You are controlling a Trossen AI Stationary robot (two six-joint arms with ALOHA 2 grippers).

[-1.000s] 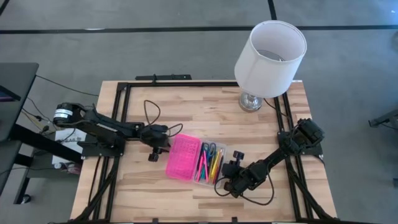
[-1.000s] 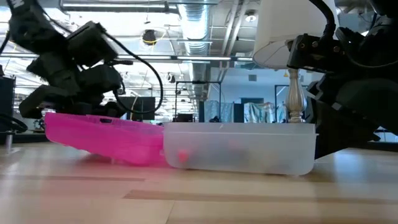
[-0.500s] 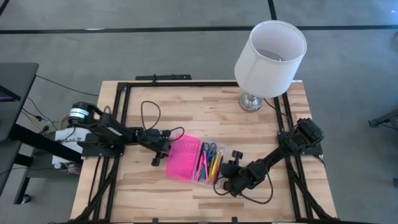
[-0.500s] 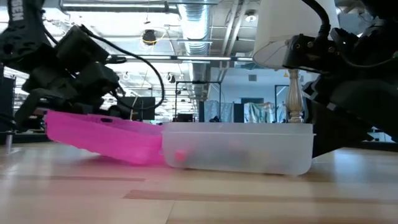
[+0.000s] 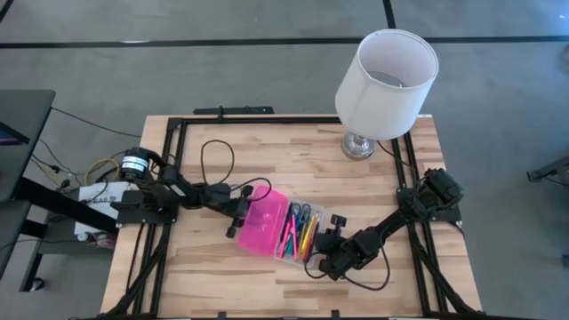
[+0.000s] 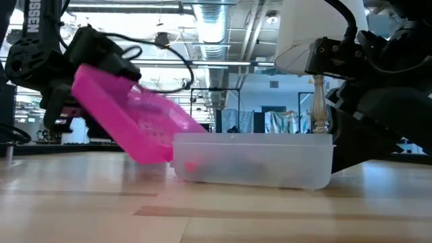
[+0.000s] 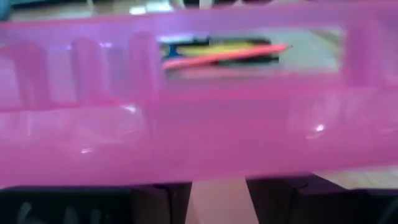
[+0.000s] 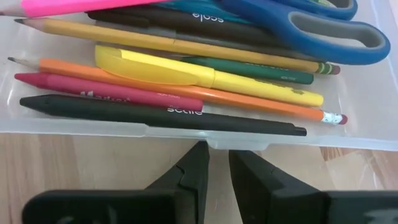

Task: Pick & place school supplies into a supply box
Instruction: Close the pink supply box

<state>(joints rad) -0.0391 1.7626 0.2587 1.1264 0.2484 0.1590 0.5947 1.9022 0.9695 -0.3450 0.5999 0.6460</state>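
— Pink lid [image 6: 128, 111] tilted up over the clear box [image 6: 253, 160]?
— Yes, left gripper [image 5: 236, 209] under its edge, fingers apart. Right gripper [image 8: 214, 171] narrow beside the box; pens [image 8: 186, 93] and scissors [image 8: 311, 25] inside.

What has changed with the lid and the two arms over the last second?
The left gripper has pushed in toward the supply box and tipped its pink lid up from nearly flat to steeply tilted, swinging toward closing. The box has slid slightly. The right gripper stays at the box's outer wall, fingers narrowly apart, and the pens and scissors stay inside. The lamp hasn't moved.
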